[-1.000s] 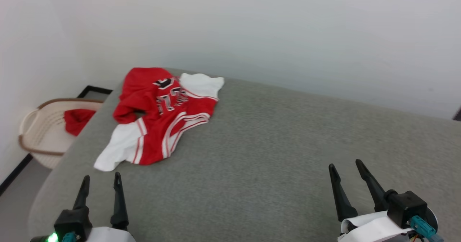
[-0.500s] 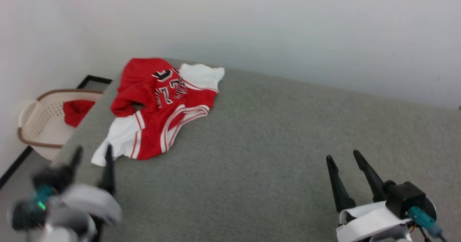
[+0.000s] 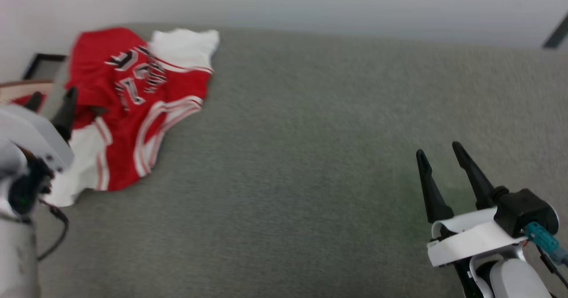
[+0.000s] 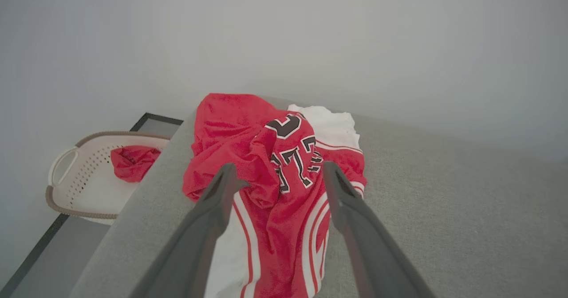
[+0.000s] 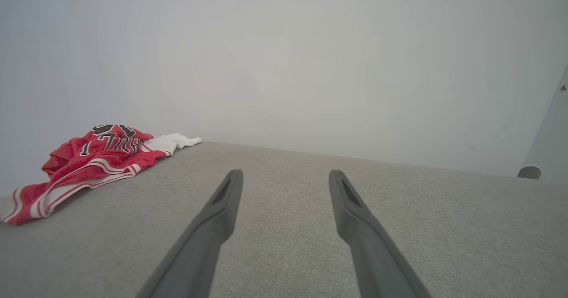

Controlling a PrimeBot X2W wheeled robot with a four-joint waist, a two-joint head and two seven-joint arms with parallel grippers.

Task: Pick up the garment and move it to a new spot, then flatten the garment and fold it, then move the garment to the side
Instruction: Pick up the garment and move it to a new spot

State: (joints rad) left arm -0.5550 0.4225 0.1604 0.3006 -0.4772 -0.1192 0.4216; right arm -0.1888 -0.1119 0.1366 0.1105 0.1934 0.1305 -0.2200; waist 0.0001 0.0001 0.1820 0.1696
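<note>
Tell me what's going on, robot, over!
Left claw open, pointed at shirt, not gripping. Right claw open, over bare cushion. Shirt crumpled at cushion's far left corner. Nothing blocking; basket down on the floor.

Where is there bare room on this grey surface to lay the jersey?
Bare: the grey surface from the garment across to the right hand, back to the wall. Crowded: the far-left corner, where the left hand hovers by the garment.

Head view: up high, looking down across the grey surface (image 3: 310,156).
Left wrist: close in, right over the garment (image 4: 248,125).
Right wrist: low, well away; garment shared, far left.
</note>
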